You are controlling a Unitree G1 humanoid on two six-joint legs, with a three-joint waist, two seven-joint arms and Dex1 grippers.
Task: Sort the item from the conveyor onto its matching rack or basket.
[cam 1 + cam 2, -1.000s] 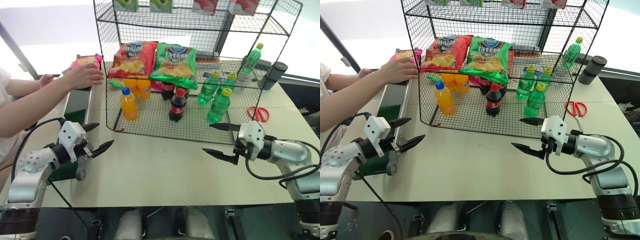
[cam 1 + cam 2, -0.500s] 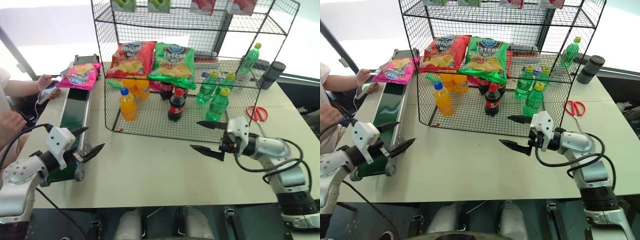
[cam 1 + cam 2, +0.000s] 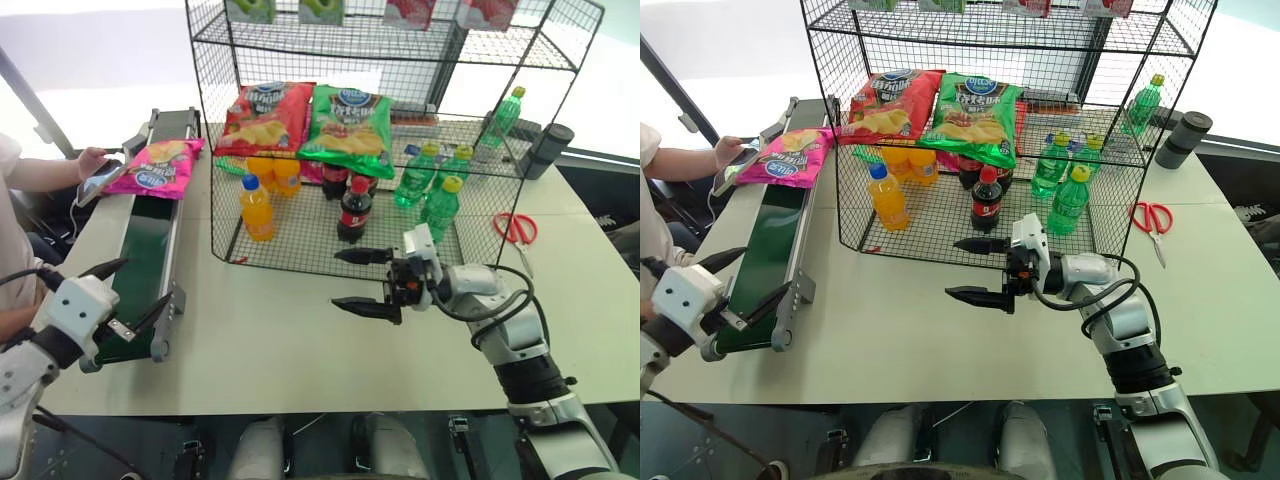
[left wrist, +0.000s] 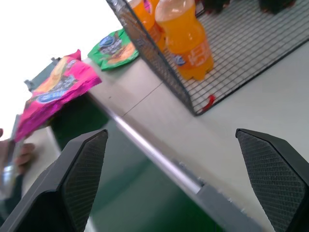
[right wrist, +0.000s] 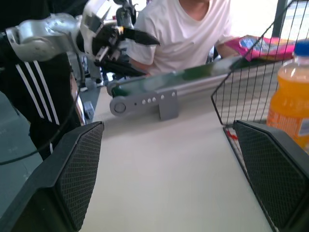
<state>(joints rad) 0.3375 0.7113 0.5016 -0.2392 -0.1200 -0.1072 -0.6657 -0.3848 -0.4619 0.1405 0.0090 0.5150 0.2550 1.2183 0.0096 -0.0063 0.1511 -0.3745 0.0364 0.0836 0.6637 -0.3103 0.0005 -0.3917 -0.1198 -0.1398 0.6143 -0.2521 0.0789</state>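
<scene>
Pink chip bag [image 3: 155, 167], round blue logo

Cut off, covered or unreadable

The rack [image 3: 560, 70] runs past the top edge, so its upper-tier packets are cropped. Behind the orange bottles [image 3: 258, 208], beyond the left claw, a green packet [image 4: 114, 47] is mostly hidden. Far from the left claw [image 3: 128, 290], the person's hand [image 3: 92, 160] holds something too small to identify; bag lettering is illegible.
</scene>
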